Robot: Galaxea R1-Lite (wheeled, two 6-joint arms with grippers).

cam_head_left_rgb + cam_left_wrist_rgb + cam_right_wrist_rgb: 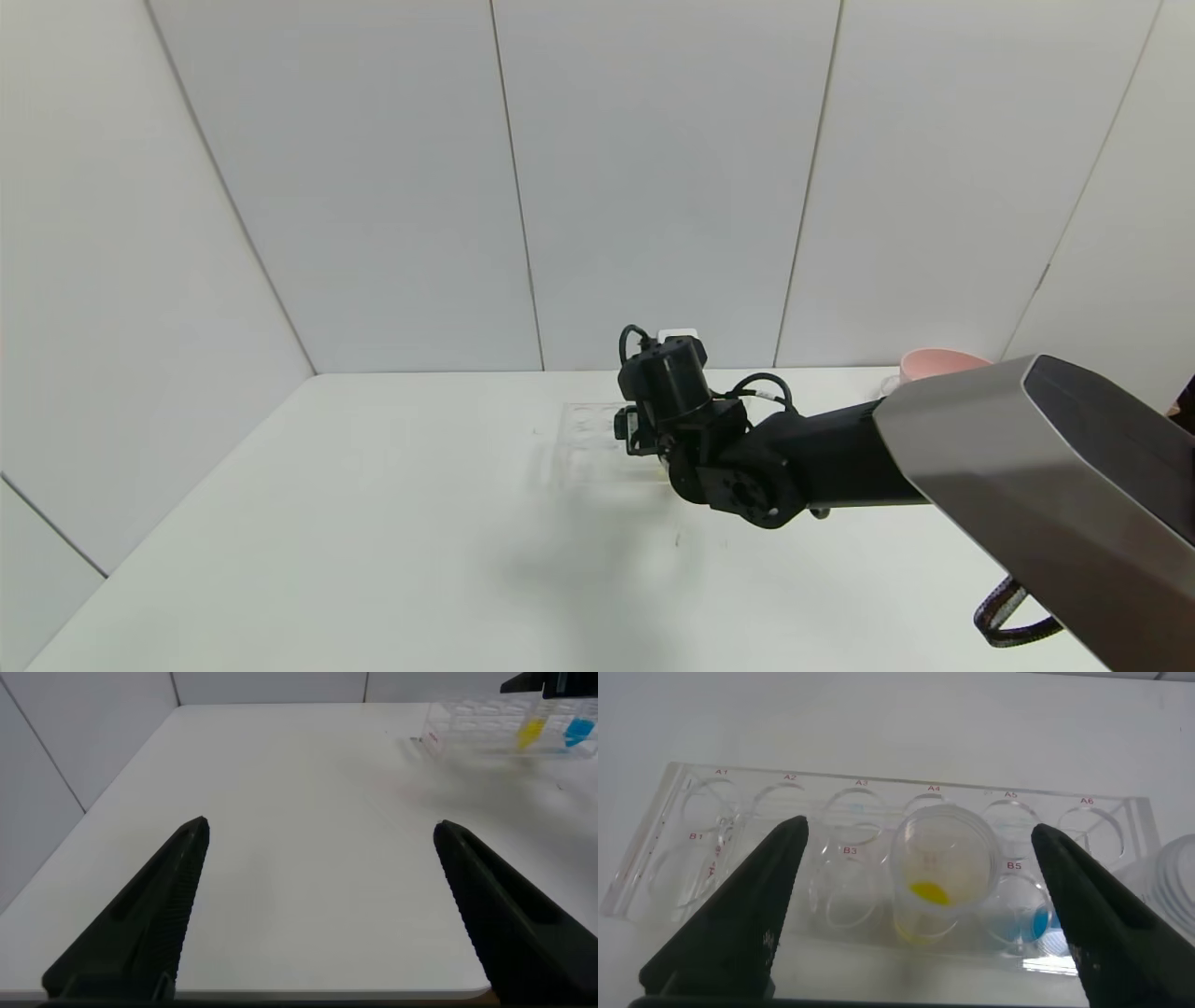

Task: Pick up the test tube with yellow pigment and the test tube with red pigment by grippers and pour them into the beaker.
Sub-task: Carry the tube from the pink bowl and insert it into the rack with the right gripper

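Where rack (588,439) meets arm, right tool (920,905) hidden.

My head camera looks down from far; my right wrist camera sits close above the rack (887,849), which my left wrist camera sees across the surface (299,840).

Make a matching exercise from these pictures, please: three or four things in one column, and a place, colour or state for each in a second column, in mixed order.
Things:
1. test tube with yellow pigment
2. blue-liquid tube
3. left gripper
4. pink bowl

Descriptions:
a. far right of the table, behind the right arm
b. open over bare table, away from the rack
c. standing in the rack, between the fingers of the open right gripper
d. in the rack's end hole, next to B5

Pairs: 1-c, 2-d, 3-b, 4-a
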